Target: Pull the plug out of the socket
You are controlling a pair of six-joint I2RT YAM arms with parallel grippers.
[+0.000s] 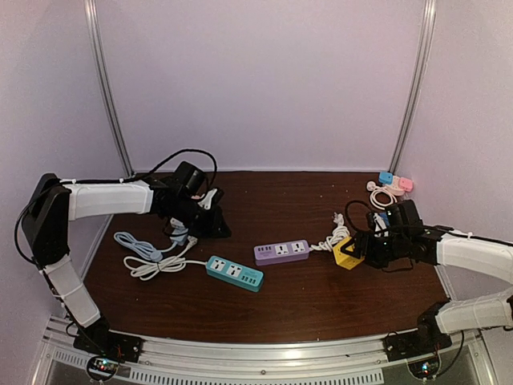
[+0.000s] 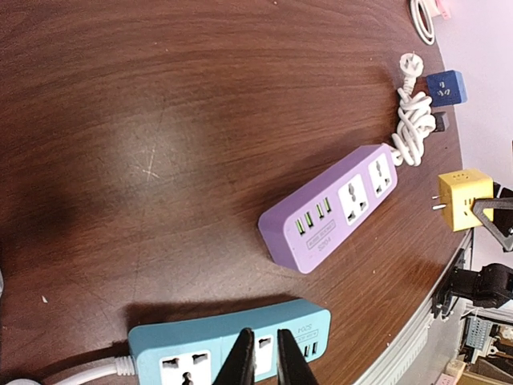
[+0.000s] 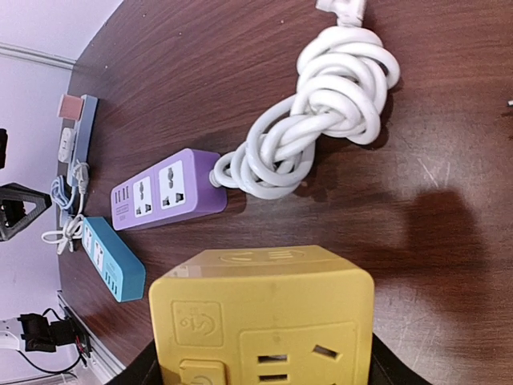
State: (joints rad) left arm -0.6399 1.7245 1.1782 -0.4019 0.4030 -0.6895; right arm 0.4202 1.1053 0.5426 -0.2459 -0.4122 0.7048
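The yellow cube plug (image 1: 347, 255) is held in my right gripper (image 1: 365, 249), which is shut on its sides; in the right wrist view the cube (image 3: 260, 313) fills the space between the fingers. Its metal prongs (image 2: 437, 201) are bare and stand a short way from the purple socket strip (image 1: 281, 252) (image 2: 333, 207) (image 3: 164, 188). My left gripper (image 1: 218, 226) hangs at the back left, its jaws (image 2: 264, 333) parted by a narrow gap with nothing in them, seen over the teal socket strip (image 2: 232, 345).
The purple strip's white cord (image 3: 321, 120) lies coiled behind the cube. The teal strip (image 1: 234, 273) lies front left with white and blue cables (image 1: 152, 261) beside it. Blue (image 1: 385, 177) and pink (image 1: 405, 184) adapters sit at the back right corner.
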